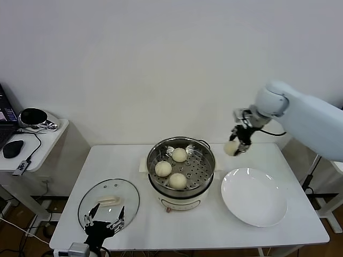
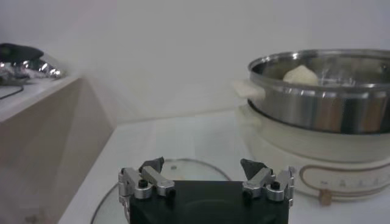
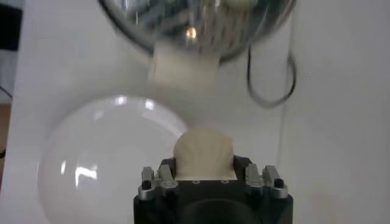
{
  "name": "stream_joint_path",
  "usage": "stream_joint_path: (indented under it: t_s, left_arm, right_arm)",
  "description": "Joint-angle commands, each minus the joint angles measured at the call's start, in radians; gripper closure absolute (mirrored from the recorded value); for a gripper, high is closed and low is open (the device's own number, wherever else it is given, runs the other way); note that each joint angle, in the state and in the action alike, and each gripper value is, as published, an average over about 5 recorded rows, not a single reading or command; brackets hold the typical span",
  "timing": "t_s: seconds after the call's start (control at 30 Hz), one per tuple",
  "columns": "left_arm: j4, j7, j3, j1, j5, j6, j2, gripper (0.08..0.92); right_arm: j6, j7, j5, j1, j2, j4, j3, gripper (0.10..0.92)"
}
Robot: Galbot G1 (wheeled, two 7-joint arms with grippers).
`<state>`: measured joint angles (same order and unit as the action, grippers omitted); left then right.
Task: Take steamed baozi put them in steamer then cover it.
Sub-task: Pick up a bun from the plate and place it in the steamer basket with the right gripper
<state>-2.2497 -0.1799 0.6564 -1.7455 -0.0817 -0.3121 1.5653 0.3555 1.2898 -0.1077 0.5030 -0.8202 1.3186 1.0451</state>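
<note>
**Fourth bun in the air, three in the pot**

One bun (image 1: 231,148) hangs clamped in the right gripper (image 1: 236,148), held above the table (image 1: 134,160) between the steamer (image 1: 181,170) and the far right corner. In the right wrist view the bun (image 3: 203,152) sits squeezed between the two fingers (image 3: 159,178), bulging out past them, with the white plate (image 3: 103,158) and the steamer's rim (image 3: 195,24) beyond it.

Three more buns lie on the holed tray inside the steel pot: one toward the back (image 1: 179,155), one on the robot's left (image 1: 163,168), one at the front (image 1: 178,181). The pot stands on its cream base in the middle of the table, uncovered.

The glass lid (image 1: 109,202) lies flat on the table to the robot's left of the steamer, handle up. The left gripper (image 1: 103,224) is held in the air over the lid's near rim, its fingers spread wide and holding nothing; its wrist view shows the lid (image 2: 177,173) just ahead of the spread fingertips (image 2: 153,164).

The plate (image 1: 254,197) lies to the robot's right of the steamer. A side desk (image 1: 40,142) stands off to the left.
</note>
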Motion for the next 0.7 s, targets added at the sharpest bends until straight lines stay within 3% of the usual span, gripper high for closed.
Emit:
stream_joint_path:
  t_s: [0.03,0.7]
  left_arm:
    - [-0.009,-0.003,0.000,0.006,0.010,0.001,-0.006,0.177]
    - [0.000,-0.001,-0.006,0.008,0.022,0.002,-0.001,0.177]
  right_arm:
    - [0.107,0.003,-0.153,0.148,-0.209,0.001,0.156,0.442]
    - [0.156,-0.090,-0.038,-0.048,-0.344,-0.122,0.176,0.440]
